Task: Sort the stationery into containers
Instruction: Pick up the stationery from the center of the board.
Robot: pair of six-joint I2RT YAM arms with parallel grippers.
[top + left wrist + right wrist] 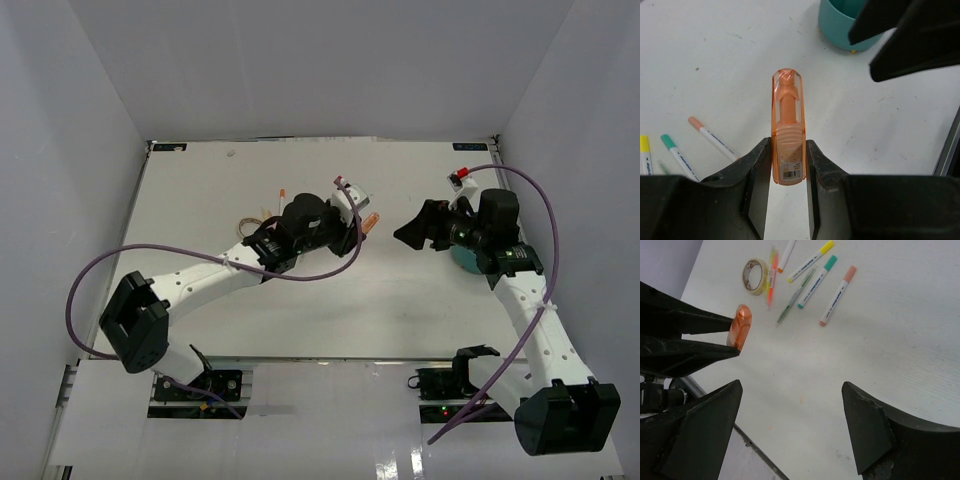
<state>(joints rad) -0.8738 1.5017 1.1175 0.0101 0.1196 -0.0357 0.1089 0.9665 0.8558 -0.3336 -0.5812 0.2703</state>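
My left gripper (788, 146) is shut on a stubby salmon-orange highlighter (788, 125), held above the table with its clear cap pointing away from me. In the top view the highlighter (371, 222) sticks out of the left gripper (360, 216) near the table's middle. My right gripper (790, 387) is open and holds nothing; it faces the highlighter (740, 327) from the right (412, 233). The teal cup (840, 27) (462, 262) stands to the right of the highlighter and is mostly hidden under the right arm. Loose pens lie on the table: yellow-capped (812, 260), teal-capped (817, 280), salmon-capped (838, 295).
A beige loop (755, 276) lies beside a thin orange-and-yellow pen (771, 277) and a thin green pen (795, 297). In the top view this pile (262, 215) sits partly under the left arm. The table's near edge (755, 447) shows at the lower left of the right wrist view.
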